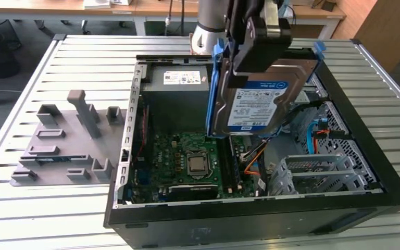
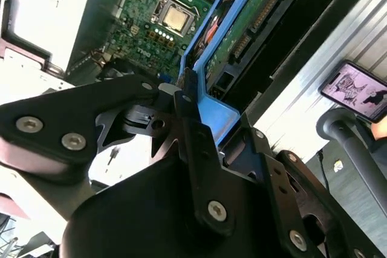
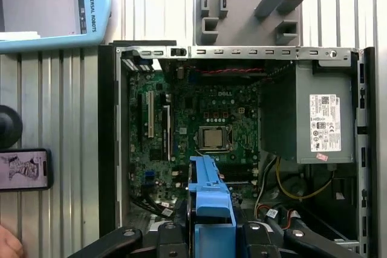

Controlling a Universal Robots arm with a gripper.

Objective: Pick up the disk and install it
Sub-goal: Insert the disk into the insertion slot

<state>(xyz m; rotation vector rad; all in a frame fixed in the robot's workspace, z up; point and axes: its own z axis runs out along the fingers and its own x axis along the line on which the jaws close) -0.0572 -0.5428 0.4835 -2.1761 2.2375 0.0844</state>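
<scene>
A: Nearest edge in the exterior view: black wall of the open computer case [image 1: 255, 219], laid on its side on the slatted metal bench [image 1: 61, 219]. Inside?

B: Just behind that wall, silver drive cage [image 1: 318, 169] toward the exterior view's right. Green motherboard [image 1: 179, 166] beside it, silver processor seated [image 1: 198, 163] near its middle. Orange and blue cables [image 1: 255, 156] between the two.

A: And the disk [image 1: 259, 104]?

B: Up in the air above the case interior, clear of every surface. Tilted, white-and-blue label facing the exterior camera, blue carrier frame [image 1: 214, 88] along its edge. Hangs over the gap between motherboard and drive cage.

A: And the hand [image 1: 255, 65]?

B: Clamped on the disk from above. Black fingers [image 2: 196, 149] pinching the carrier frame from both sides in the second wrist view.

A: Farther back?

B: Grey power supply [image 1: 179, 99] with a white sticker [image 1: 184, 78] in the case's far corner, left of the disk in the exterior view. Grey moulded fixture [image 1: 61, 151] on the bench to the exterior view's left, apart from the case. Phone [image 3: 24, 169] and blue-edged pendant [image 3: 54, 4] beside the case in the first wrist view.
</scene>
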